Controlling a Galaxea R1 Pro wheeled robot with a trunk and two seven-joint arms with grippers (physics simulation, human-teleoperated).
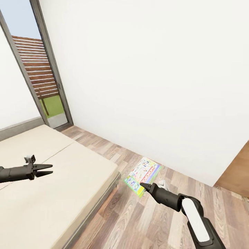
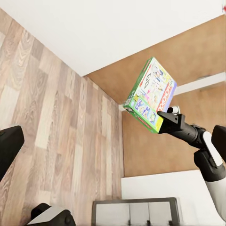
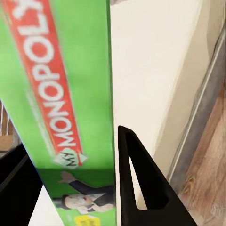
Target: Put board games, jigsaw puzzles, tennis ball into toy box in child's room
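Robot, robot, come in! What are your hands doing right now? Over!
Right gripper shut on Monopoly box, held above the floor. Left gripper open, empty, above the bed. Nothing blocking.

You're in a home bedroom — a broad beige bed point(image 1: 52, 180) with a grey frame edge sits on a wood plank floor point(image 1: 138, 221), against plain white walls point(image 1: 155, 69). A tall glazed door point(image 1: 41, 79) opens onto grass and a slatted wooden fence — a house with a yard outside.
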